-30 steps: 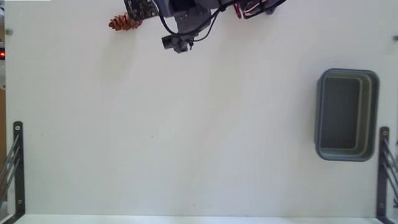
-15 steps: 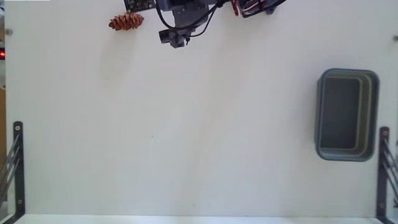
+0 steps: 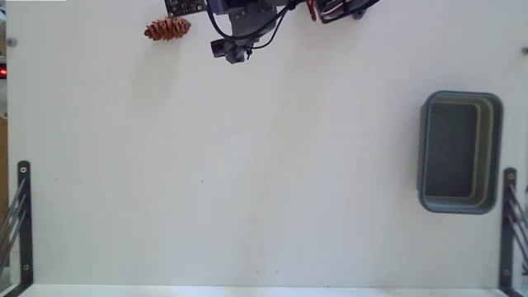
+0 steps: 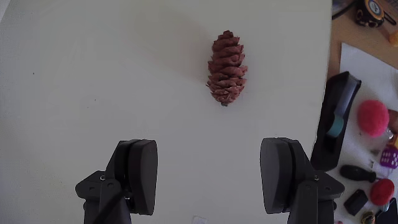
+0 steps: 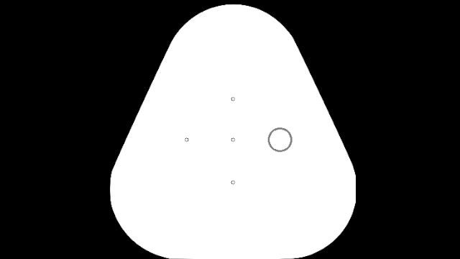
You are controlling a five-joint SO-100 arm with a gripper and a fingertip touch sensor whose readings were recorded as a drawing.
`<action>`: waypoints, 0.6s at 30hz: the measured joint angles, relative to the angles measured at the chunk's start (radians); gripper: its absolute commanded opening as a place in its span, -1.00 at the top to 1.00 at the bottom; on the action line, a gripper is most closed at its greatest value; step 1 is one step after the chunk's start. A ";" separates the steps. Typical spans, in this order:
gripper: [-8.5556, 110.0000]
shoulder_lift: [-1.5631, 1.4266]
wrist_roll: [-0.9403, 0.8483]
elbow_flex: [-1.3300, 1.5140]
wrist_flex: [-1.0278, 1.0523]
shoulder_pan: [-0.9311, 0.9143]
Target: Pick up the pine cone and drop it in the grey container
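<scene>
In the fixed view, the pine cone (image 3: 167,30) lies on the white table (image 3: 247,181) near the top edge, left of the arm (image 3: 247,21), which the frame cuts off. The grey container (image 3: 459,152), a rounded-rectangular tub with a thick rim, sits far right. In the wrist view, the gripper (image 4: 211,177) is spread wide and empty; the rough-scaled cone (image 4: 227,68) lies ahead, untouched.

Pine cone (image 4: 227,68), reddish-brown, rough overlapping scales, lying on its side on white table, grey container (image 3: 459,152), blue-grey rounded-rectangular tub, upright, empty, well apart
</scene>
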State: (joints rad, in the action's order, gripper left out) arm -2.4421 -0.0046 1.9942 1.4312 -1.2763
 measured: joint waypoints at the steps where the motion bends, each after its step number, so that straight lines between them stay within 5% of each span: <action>1: -1.00 0.000 0.000 0.000 0.000 0.000; 18: -1.00 0.000 0.002 0.000 0.000 -0.035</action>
State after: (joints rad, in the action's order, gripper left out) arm -2.4421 -0.0031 1.9942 1.4312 -1.3116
